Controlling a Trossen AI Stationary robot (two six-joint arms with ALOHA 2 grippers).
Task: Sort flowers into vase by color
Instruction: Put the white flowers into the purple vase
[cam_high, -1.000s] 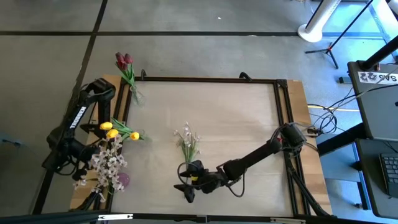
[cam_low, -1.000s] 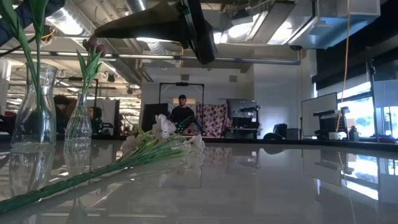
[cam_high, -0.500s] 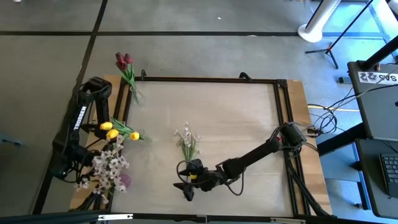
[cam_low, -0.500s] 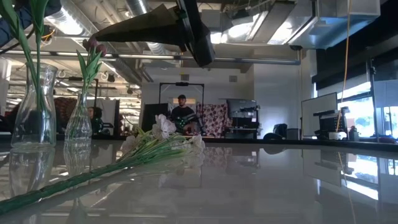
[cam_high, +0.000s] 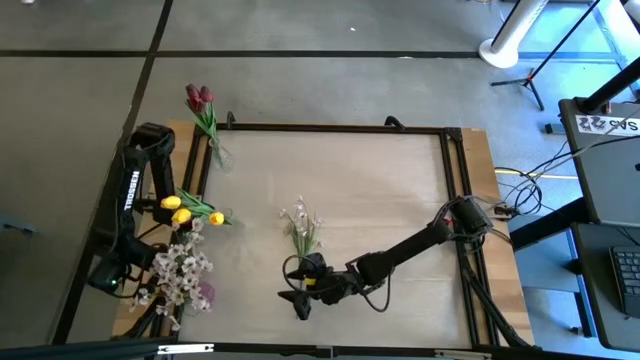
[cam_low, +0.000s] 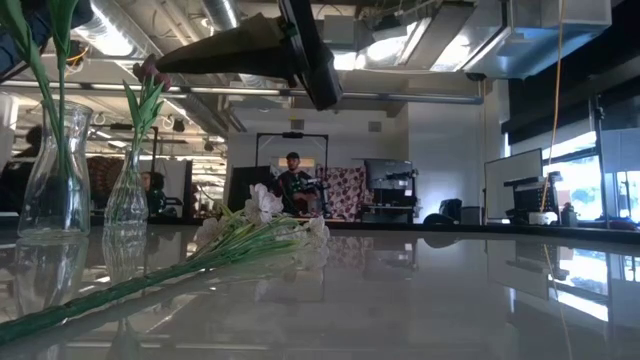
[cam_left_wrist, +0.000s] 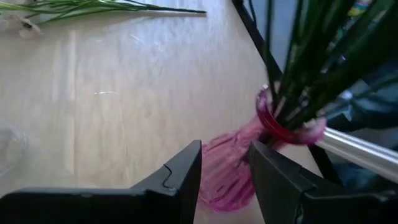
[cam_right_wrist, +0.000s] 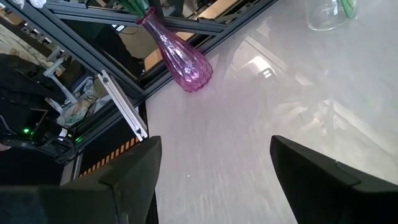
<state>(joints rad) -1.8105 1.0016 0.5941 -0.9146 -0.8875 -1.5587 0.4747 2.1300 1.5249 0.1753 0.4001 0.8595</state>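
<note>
Most of the sorting looks done, as I judge it. Along the left edge of the high view three vases are filled: the dark red tulips (cam_high: 199, 97) stand at the upper left, the yellow tulips (cam_high: 180, 207) sit in a clear vase just below the middle of that edge, and a bunch of white blossom sprays (cam_high: 178, 268) fills the pink vase (cam_high: 205, 294) at the lower left. One stem is left — a single white spray (cam_high: 300, 228) lying flat on the table (cam_high: 380, 190) just left of centre, with its blossoms toward the top of the frame and its stalk pointing down.

My right gripper (cam_high: 297, 297) hangs well above the table right at the bottom end of that stalk. In my right wrist view my fingers (cam_right_wrist: 314, 171) are spread wide with bare tabletop between them, so nothing is grasped yet. In the low view the spray runs from the lower left corner up toward the middle, with my arm passing above it.

My left gripper (cam_left_wrist: 224, 165) is at the lower left, close by the pink vase; its fingers stand a little apart with the vase body showing in the gap, and I can't see them pressing on anything.

What remains, I'd say, is to lift this last white spray and put it in the pink vase with the other white ones.
</note>
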